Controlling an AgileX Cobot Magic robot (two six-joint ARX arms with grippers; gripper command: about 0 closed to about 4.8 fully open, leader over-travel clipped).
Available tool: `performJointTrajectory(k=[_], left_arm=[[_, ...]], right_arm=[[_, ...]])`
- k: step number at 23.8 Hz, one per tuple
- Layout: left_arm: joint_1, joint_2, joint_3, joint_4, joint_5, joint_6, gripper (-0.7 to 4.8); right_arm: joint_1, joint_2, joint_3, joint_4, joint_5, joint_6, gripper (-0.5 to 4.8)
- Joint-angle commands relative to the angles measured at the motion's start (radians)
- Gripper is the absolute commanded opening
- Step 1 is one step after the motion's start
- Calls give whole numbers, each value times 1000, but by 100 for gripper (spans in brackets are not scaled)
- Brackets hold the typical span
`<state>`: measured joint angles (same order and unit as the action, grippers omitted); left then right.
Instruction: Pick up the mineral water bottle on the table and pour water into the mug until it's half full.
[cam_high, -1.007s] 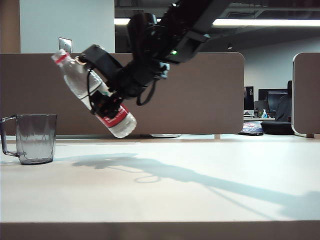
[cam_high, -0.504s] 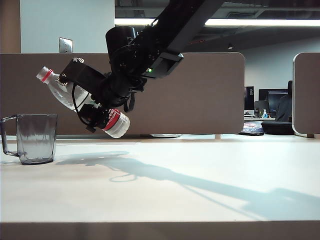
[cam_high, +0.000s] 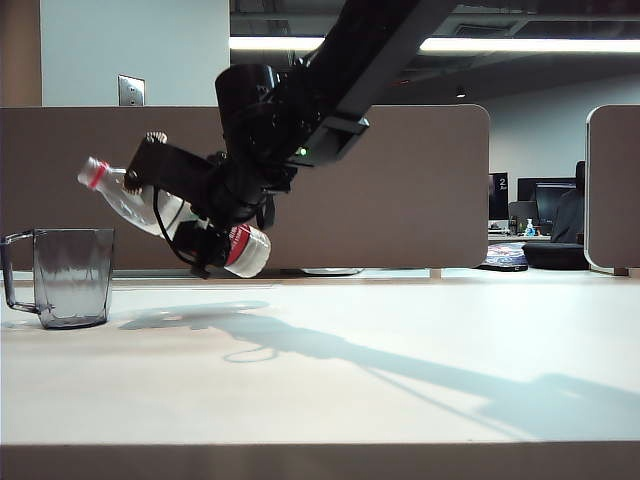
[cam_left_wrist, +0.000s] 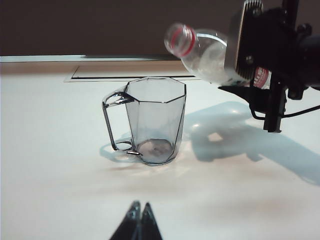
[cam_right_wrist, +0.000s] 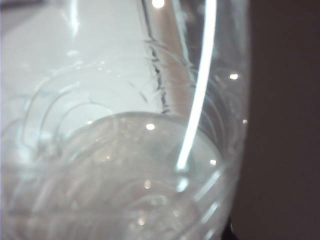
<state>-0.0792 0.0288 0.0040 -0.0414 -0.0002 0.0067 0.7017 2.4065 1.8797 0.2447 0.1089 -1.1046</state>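
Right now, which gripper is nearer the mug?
Right. The right gripper holds the mineral water bottle tilted just above and beside the mug. The left gripper, fingers together, sits low over the table, farther back from the mug.

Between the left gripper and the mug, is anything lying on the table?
Nothing: in the left wrist view, bare white table runs from the shut left gripper to the mug. The bottle hangs in the right gripper above.

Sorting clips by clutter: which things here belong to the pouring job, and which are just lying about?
Job: mineral water bottle, tilted in the right gripper; mug; table.
Idle: left gripper, shut; wall plate; office chair.
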Motion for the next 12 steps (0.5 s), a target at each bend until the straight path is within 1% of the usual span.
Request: performJointTrajectory(k=[1,4,9,12], left_arm=[[0,1,3,13,4,0,-5],[0,1,3,13,4,0,-5],[0,1,3,13,4,0,-5],[0,1,3,13,4,0,-5]], right_arm=[[1,-10,14,55,17,-58,315],[1,-3,14,77,24,-90,315],[-1,-3,14,82,24,-183,315],[-4,-3,14,84,24,-203,315]])
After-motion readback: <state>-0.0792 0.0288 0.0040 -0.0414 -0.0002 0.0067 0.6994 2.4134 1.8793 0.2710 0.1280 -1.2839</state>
